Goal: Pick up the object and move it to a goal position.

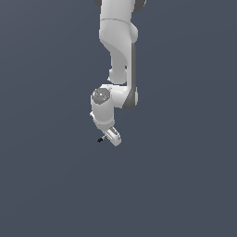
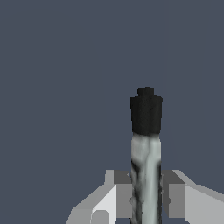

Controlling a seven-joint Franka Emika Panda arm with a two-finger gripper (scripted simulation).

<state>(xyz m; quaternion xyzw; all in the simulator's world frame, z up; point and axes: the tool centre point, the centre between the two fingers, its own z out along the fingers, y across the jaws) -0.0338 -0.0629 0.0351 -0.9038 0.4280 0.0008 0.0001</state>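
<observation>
Arms: one — a white Panda arm (image 1: 118, 55) coming down from the upper edge of the exterior view.
Grippers: one, the white gripper (image 1: 105, 137) at the arm's lower end.
Gripper fingers: two in the wrist view, one finger (image 2: 124, 199) on each side of the rod's shaft.
Rods: one — the rod (image 2: 146, 153), a light grey shaft with a black end; in the exterior view it is only a tiny dark speck beside the gripper.
Black ends on the rod: one.
Backgrounds: one plain dark blue-grey surface (image 1: 46, 185).
</observation>
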